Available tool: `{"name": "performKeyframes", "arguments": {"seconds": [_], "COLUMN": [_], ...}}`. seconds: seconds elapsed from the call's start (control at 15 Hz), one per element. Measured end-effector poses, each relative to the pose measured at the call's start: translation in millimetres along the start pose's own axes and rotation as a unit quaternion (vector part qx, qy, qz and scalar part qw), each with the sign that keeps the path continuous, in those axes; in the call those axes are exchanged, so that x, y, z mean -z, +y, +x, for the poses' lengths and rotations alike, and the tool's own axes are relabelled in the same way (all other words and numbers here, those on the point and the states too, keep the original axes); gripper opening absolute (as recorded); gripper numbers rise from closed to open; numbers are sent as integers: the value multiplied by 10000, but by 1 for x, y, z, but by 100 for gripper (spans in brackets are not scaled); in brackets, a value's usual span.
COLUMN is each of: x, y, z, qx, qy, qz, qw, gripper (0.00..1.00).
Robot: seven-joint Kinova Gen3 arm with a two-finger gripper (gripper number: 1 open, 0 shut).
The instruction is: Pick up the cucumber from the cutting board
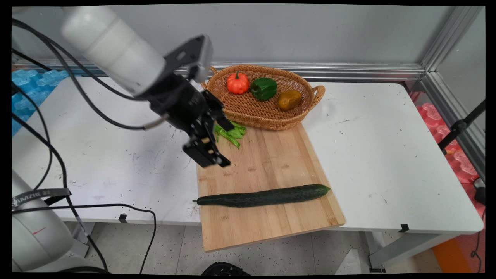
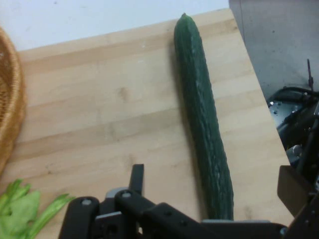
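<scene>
Cucumber (image 1: 263, 196) lies lengthwise across the near part of the bamboo cutting board (image 1: 271, 162), stem end at the board's left edge, blunt end pointing right. It sits below and nearer to camera than the gripper (image 1: 211, 155), well apart from it, nothing touching. Board's near edge hangs past the white table (image 1: 379, 155) edge.

Gripper hangs in the air over the board's left edge, tilted, aimed down and toward the near right. Holds nothing. The fingers are spread wide open. In the hand view the cucumber (image 2: 204, 124) runs long-ways ahead of the gripper, slightly off to one side, on the board (image 2: 114, 114).

Just behind the gripper, at the board's far left corner, a bunch of green leafy vegetable (image 1: 231, 133), partly hidden by the gripper body. Hand view shows it at the lower left corner (image 2: 22, 214).

Farther back, beyond the gripper and to its right, an oval wicker basket (image 1: 267, 116) with handles, touching the board's far edge. Inside, left to right: small orange pumpkin (image 1: 237, 83), green bell pepper (image 1: 264, 88), brownish-yellow bell pepper (image 1: 289, 99).
</scene>
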Motion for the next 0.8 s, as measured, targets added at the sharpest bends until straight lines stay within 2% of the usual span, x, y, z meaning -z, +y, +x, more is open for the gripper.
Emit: {"name": "performKeyframes", "arguments": {"seconds": [0.8], "x": [-106], "y": [21], "z": [28], "qx": [262], "qy": [-349], "qz": [55], "qw": [9990], "gripper": [100]}}
